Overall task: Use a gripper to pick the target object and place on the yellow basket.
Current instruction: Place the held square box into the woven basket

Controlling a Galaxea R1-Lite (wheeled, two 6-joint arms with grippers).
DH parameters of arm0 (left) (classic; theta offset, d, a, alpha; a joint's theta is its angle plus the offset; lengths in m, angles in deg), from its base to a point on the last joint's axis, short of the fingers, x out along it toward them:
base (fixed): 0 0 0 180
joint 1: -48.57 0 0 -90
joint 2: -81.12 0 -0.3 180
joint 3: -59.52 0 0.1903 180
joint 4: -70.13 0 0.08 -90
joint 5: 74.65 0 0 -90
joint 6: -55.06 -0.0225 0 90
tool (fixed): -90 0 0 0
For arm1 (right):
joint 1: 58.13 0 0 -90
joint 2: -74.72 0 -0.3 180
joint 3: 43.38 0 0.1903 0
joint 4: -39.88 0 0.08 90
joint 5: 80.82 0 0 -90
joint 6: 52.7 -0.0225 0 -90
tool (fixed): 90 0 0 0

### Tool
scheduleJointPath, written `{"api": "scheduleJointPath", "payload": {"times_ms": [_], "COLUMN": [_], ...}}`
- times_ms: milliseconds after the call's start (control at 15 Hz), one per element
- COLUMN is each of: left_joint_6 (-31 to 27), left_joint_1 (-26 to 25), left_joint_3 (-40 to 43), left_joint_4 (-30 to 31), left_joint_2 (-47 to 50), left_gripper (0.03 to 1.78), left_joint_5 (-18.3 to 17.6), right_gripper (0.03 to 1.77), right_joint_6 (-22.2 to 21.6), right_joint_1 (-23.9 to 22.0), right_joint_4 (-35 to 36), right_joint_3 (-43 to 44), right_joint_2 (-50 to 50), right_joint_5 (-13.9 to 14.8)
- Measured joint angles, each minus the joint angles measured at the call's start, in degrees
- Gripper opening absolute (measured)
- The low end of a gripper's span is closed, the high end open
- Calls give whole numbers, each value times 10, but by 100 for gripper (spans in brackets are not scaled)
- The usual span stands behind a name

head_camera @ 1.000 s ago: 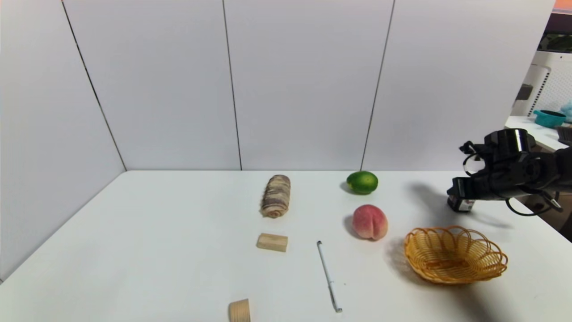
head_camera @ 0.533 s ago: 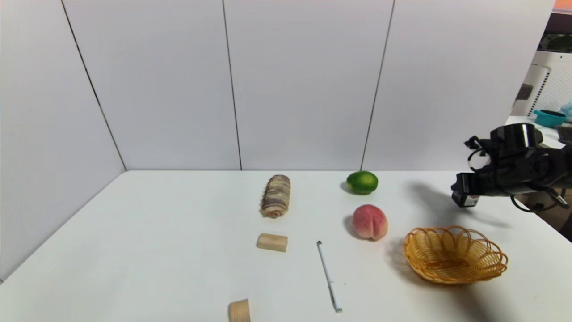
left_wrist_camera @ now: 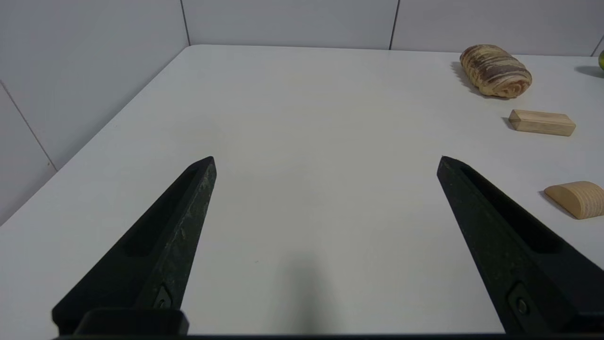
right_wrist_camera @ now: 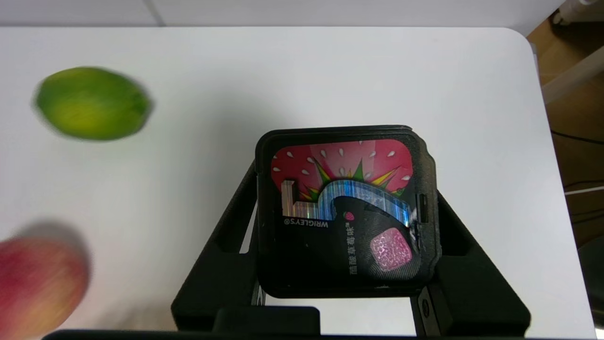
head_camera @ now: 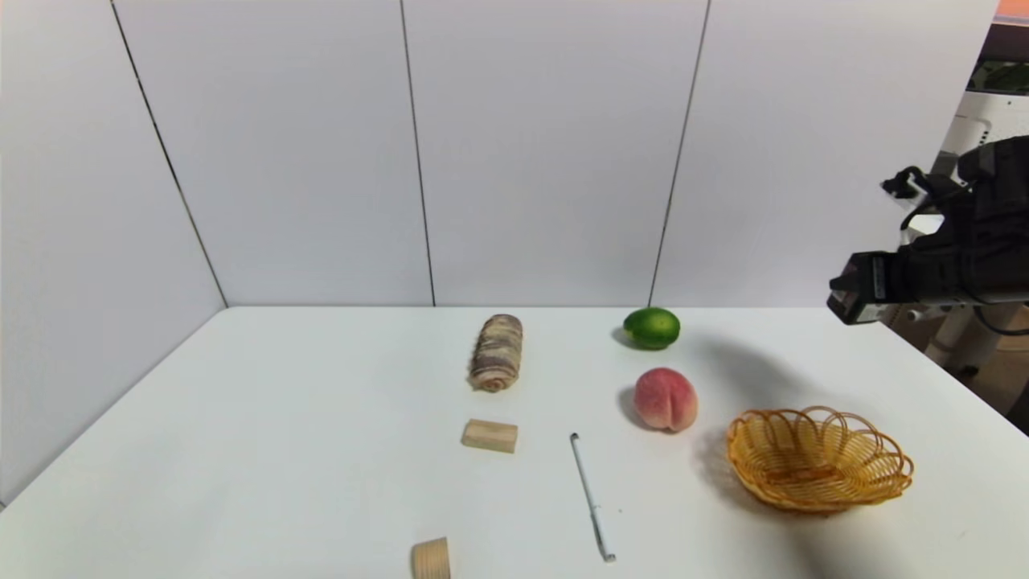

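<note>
The target object, a small black box with a pink-red strawberry label, sits between the jaws of my right gripper, which is shut on its two sides. In the head view that right gripper hangs high over the table's far right, above and behind the yellow basket. The woven basket is empty and stands at the near right of the table. My left gripper is open over bare table at the left, with nothing between its fingers.
A green lime and a pink peach lie left of the basket. Further left are a bread roll, a wooden block, a white pen and a half-round wooden piece. The table's right edge is close to the right arm.
My right gripper has risen well above the table and drifted slightly right, carrying the box with it. Nothing else on the table moved.
</note>
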Motion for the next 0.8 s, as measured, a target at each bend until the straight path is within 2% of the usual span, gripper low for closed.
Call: {"api": "scheduleJointPath", "payload": {"times_ms": [200, 400, 800], "left_joint_6": [0, 0, 0], "left_joint_1": [0, 0, 0], "left_joint_3": [0, 0, 0], "left_joint_4": [0, 0, 0], "left_joint_2": [0, 0, 0], "left_gripper": [169, 169, 169], "left_joint_5": [0, 0, 0], "right_gripper": [79, 79, 79], "right_joint_6": [-1, 0, 4], "right_joint_1": [46, 88, 101], "right_joint_4": [-66, -84, -70], "right_joint_3": [-41, -118, -237], "right_joint_2": [-87, -154, -194], "right_joint_5": [-3, -3, 3]}}
